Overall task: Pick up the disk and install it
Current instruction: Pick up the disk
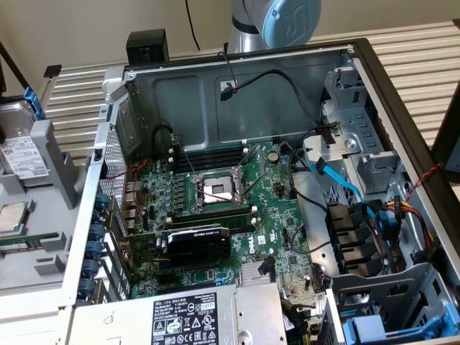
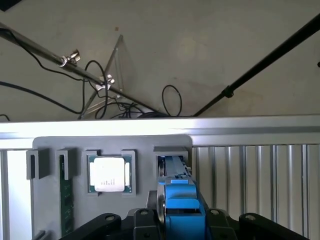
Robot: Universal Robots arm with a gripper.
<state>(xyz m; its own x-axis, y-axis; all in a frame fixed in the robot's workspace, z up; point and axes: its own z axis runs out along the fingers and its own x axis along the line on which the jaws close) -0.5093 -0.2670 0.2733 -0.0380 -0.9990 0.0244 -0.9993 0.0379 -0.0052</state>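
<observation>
The disk (image 1: 21,152), silver-grey with a white label, stands in a grey holder (image 1: 50,154) outside the case, at the exterior view's left; its blue carrier (image 1: 29,102) shows at the far end. In the wrist view the disk's blue carrier (image 2: 180,200) stands on edge in the holder's slot (image 2: 172,162), close in front of the camera. The black parts of my gripper (image 2: 182,224) lie to either side of it. Only the arm (image 1: 277,21) shows in the exterior view, behind the case; the gripper itself is out of sight there.
The open computer case (image 1: 237,93) fills the exterior view, with motherboard (image 1: 215,208), power supply (image 1: 194,316), metal drive cage (image 1: 359,144) and cables at the right. A processor chip (image 2: 110,174) and a memory stick (image 2: 66,200) sit in the holder beside the disk.
</observation>
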